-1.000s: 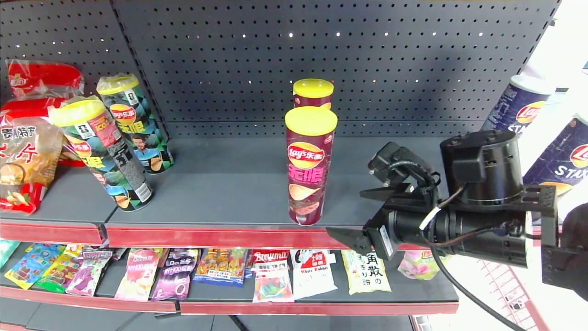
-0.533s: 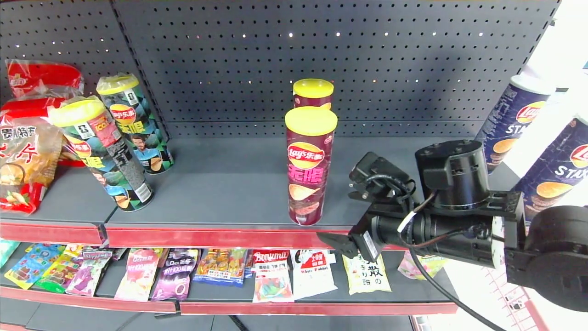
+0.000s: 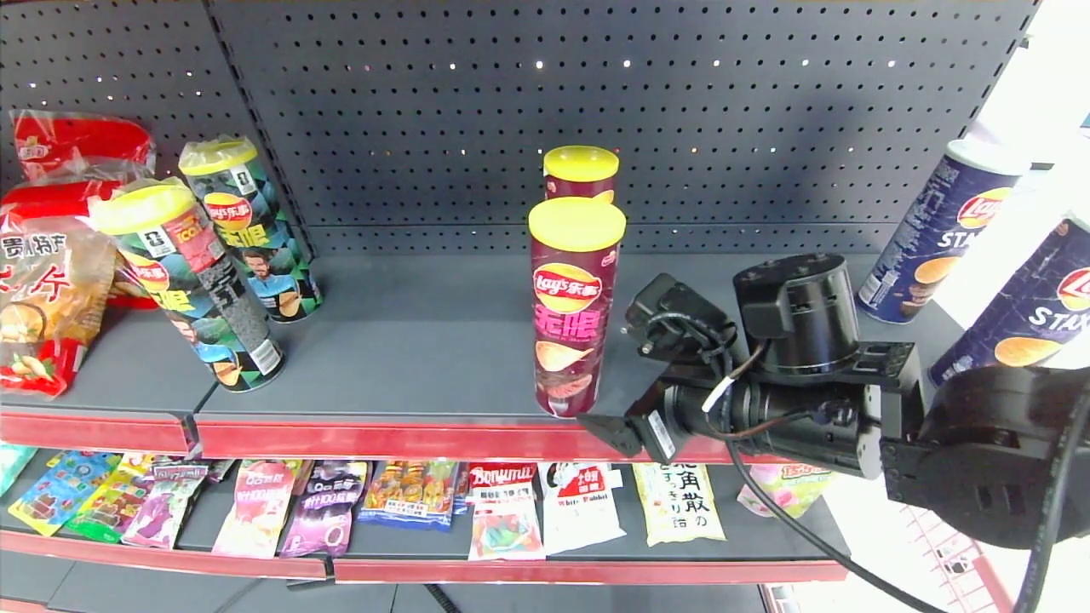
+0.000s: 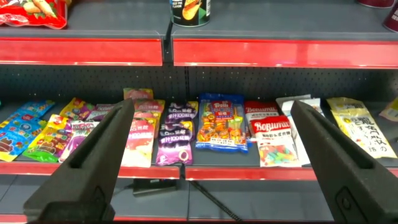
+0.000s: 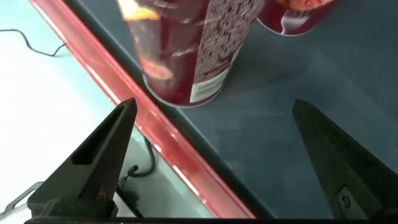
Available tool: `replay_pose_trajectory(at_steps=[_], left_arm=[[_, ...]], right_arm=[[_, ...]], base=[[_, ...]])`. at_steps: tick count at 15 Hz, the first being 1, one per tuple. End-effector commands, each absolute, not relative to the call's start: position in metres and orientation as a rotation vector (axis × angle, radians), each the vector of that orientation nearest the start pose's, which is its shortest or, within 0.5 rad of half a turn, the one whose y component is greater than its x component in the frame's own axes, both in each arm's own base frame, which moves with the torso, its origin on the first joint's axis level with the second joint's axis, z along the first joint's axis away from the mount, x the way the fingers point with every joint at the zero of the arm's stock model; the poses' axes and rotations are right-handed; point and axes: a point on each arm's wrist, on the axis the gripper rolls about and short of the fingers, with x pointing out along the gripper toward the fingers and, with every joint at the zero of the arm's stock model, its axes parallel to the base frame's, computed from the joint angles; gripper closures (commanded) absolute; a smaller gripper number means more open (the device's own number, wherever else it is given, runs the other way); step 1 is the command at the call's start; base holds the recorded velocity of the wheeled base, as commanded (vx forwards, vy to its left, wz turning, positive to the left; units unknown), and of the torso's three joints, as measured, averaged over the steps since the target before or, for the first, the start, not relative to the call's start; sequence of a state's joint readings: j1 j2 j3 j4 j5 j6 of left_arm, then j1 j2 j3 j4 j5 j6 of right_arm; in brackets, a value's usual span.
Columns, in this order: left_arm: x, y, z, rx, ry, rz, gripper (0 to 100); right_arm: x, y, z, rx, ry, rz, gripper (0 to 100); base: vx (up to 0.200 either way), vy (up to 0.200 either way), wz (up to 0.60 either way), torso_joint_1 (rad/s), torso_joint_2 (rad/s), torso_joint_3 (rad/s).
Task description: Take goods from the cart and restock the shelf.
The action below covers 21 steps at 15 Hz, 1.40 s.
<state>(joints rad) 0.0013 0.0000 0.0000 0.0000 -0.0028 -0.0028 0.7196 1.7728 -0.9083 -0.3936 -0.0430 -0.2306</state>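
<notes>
A maroon chip can [image 3: 575, 315] with a yellow lid stands near the front edge of the upper shelf [image 3: 383, 438]; a second maroon can [image 3: 581, 174] stands behind it. My right gripper [image 3: 617, 387] is open and empty, just right of the front can at its base. The right wrist view has that can [image 5: 199, 50] close ahead, slightly to one side of the open gripper [image 5: 214, 106], with the rear can [image 5: 298, 15] beyond. My left gripper [image 4: 211, 104] is open and empty, below the upper shelf and facing the lower shelf's snack packets [image 4: 217, 124].
Two teal chip cans [image 3: 192, 285] [image 3: 251, 230] and red snack bags [image 3: 51, 289] fill the shelf's left end. Dark blue cans [image 3: 937, 230] [image 3: 1013, 315] stand at the right end. Bare shelf lies between the teal cans and the maroon can. Snack packets [image 3: 502, 511] line the lower shelf.
My right arm has moved left along the shelf front, bringing the open gripper nearer the maroon can's base and uncovering the blue can behind it. The cans have not moved.
</notes>
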Motion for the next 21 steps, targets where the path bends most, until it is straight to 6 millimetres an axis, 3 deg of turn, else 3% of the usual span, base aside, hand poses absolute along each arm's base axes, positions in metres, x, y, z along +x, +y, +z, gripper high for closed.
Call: replay_pose_trajectory(at_steps=[1, 21], left_arm=[[-0.023, 0.0, 0.075, -0.003, 0.0, -0.002, 0], [-0.023, 0.0, 0.075, -0.003, 0.0, -0.002, 0]], right_arm=[[0.246, 0.214, 0.161, -0.4, 0.374, 0.709, 0], [0.262, 0.204, 0.164, -0.402, 0.373, 0.59, 0]], base=[[0.0, 0.0, 0.0, 0.0, 0.0, 0.0], [0.0, 0.0, 0.0, 0.0, 0.0, 0.0]])
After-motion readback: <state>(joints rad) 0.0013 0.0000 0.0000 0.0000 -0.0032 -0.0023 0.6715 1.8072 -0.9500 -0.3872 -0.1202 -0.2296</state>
